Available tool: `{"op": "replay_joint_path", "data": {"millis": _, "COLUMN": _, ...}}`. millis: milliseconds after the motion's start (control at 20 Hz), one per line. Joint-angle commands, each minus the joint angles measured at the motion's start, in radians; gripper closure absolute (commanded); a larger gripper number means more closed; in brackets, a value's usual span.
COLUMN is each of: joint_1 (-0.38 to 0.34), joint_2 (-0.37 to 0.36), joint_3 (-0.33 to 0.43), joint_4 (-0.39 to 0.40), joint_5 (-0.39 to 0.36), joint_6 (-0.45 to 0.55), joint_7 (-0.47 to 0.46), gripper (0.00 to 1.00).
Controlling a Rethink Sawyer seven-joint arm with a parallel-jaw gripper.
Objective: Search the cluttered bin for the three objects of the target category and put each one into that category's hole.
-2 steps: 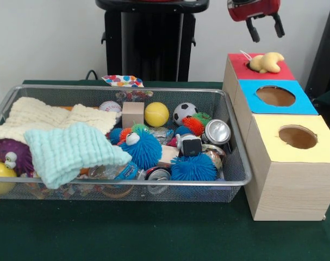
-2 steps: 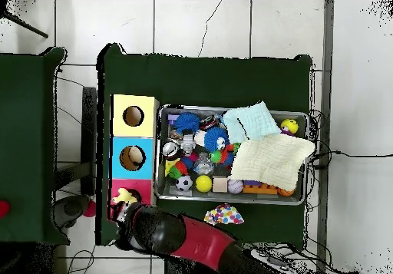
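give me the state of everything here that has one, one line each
tool: open, empty, hanging above the red box
yellow plush toy: lying on the red box top, over its hole, not dropped in
red box: hole mostly covered by the toy
blue box: hole uncovered
yellow box: hole uncovered
wire bin: full of clutter
mint cloth: draped over items
cream cloth: spread out

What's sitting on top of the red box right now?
A yellow plush toy lies on the red box, over its hole, not dropped in. The open gripper hangs above it. The hole beneath is mostly covered.
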Motion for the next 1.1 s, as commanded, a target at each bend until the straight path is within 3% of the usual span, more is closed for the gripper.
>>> {"op": "replay_joint_path", "data": {"millis": 50, "joint_1": 0.098, "joint_2": -0.062, "joint_3": -0.304, "joint_4": -0.296, "joint_5": -0.115, "joint_6": 0.290, "joint_7": 0.093, "gripper": 0.00}}
{"op": "replay_joint_path", "data": {"millis": 150, "joint_1": 0.132, "joint_2": -0.076, "joint_3": -0.381, "joint_4": -0.372, "joint_5": -0.192, "joint_6": 0.385, "joint_7": 0.102, "gripper": 0.00}}
{"op": "replay_joint_path", "data": {"millis": 350, "joint_1": 0.107, "joint_2": -0.065, "joint_3": -0.384, "joint_4": -0.446, "joint_5": -0.315, "joint_6": 0.454, "joint_7": 0.058, "gripper": 0.00}}
{"op": "replay_joint_path", "data": {"millis": 1100, "joint_1": 0.079, "joint_2": -0.035, "joint_3": -0.421, "joint_4": -0.647, "joint_5": -0.696, "joint_6": 0.549, "joint_7": -0.019, "gripper": 0.00}}
